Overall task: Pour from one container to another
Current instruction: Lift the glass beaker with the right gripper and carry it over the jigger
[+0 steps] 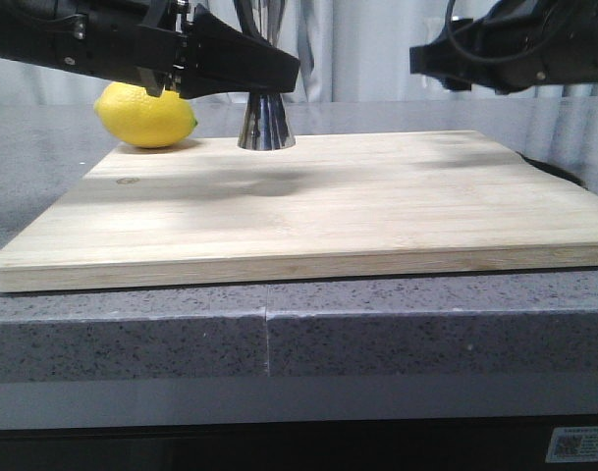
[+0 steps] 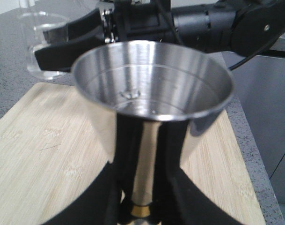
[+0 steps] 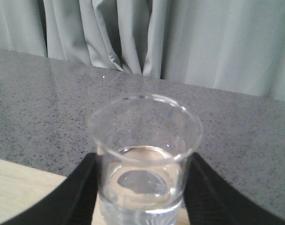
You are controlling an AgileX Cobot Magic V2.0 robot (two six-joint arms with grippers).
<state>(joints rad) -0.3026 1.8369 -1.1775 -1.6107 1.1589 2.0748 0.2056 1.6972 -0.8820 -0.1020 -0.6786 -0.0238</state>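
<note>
Glass beaker (image 3: 144, 159) between right fingers (image 3: 69, 197)

Front view evenly lit, soft overhead light casting faint arm shadows on cutting board (image 1: 308, 206), upper half. Lemon (image 1: 146, 116) slightly overexposed. Arms at top reading near-black, detail lost. Left wrist view: jigger (image 2: 151, 89) close, softly blurred, rim glinting, background beaker (image 2: 41, 44) washed out. Right wrist view sharp on rim, curtain (image 3: 179, 37) soft, flat daylight.
</note>
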